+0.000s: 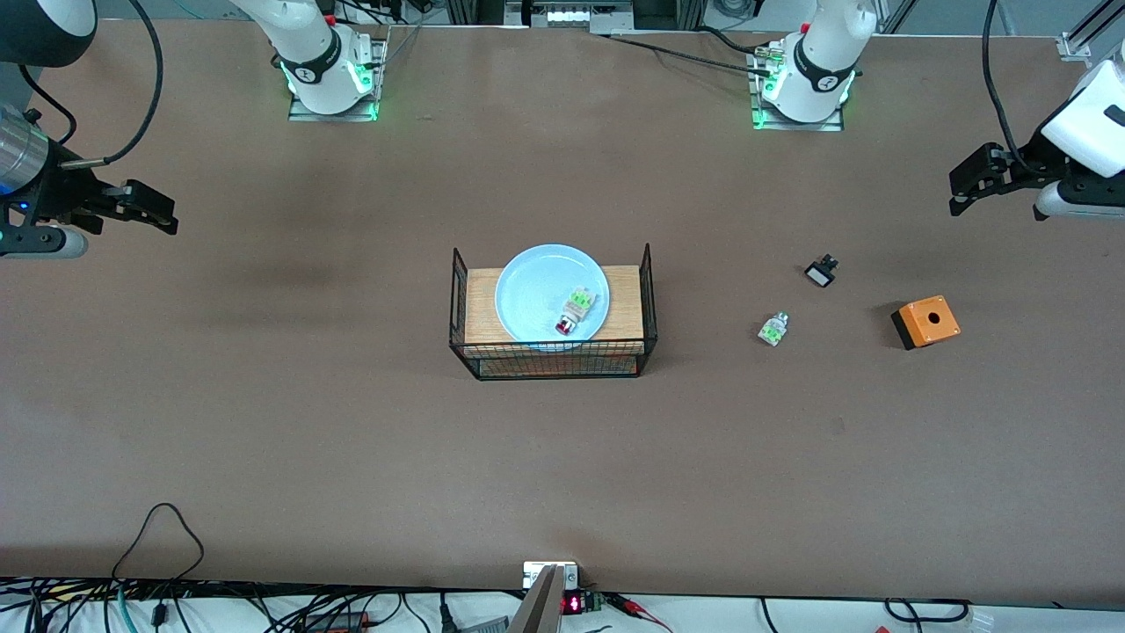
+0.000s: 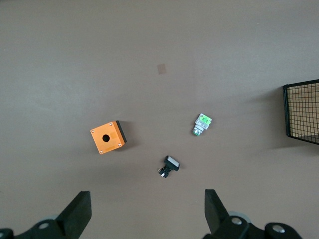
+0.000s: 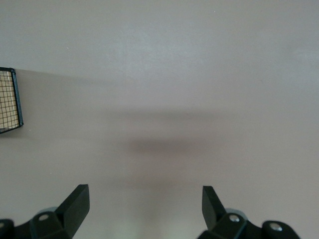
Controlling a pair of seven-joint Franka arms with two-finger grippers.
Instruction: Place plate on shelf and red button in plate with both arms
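Pale-blue plate (image 1: 551,294) sits on the wire rack's board with the red button (image 1: 573,311) lying on it, so both grippers, left (image 1: 965,189) and right (image 1: 151,211), jaws spread, should simply hang clear over the counter's ends.

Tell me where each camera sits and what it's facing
Front view: high across the table, facing both bases; plate holds the red button.
Left wrist view: looks down past the open left gripper at the orange box.
Right wrist view: open right gripper over bare table.
Shared: wire rack.
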